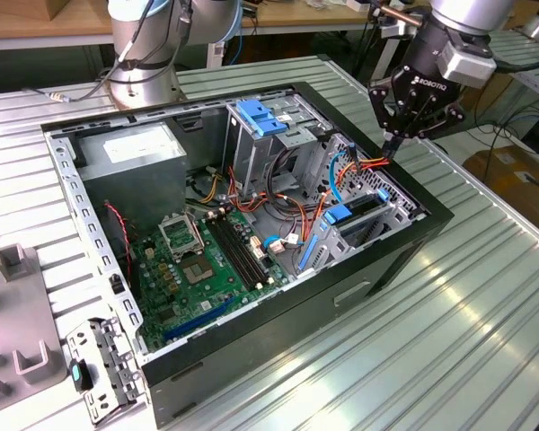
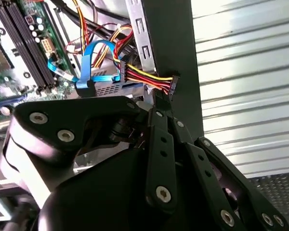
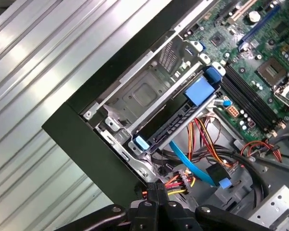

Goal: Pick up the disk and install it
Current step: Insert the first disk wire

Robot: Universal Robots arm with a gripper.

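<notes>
The disk (image 1: 350, 214), dark with a bright blue carrier, lies in the low drive cage at the corner of the open computer case (image 1: 431, 229) on the exterior view's right. In the first wrist view the disk (image 3: 183, 113) lies slotted in that cage, its blue handle toward the motherboard. My gripper (image 1: 391, 142) hangs just above the case wall beside the cage. Its fingers (image 2: 160, 108) are shut beside the black connector (image 2: 172, 85) of a red, yellow and black wire bundle (image 3: 180, 183), a little apart from the disk.
A tall silver cage with a light-blue latch (image 1: 256, 117) stands mid-case. A thin blue cable (image 3: 192, 161) and loose wires run between it and the disk cage. The motherboard (image 1: 207, 260) covers the case floor. Grey fixtures (image 1: 18, 260) and a metal bracket (image 1: 103, 368) lie on the exterior view's left.
</notes>
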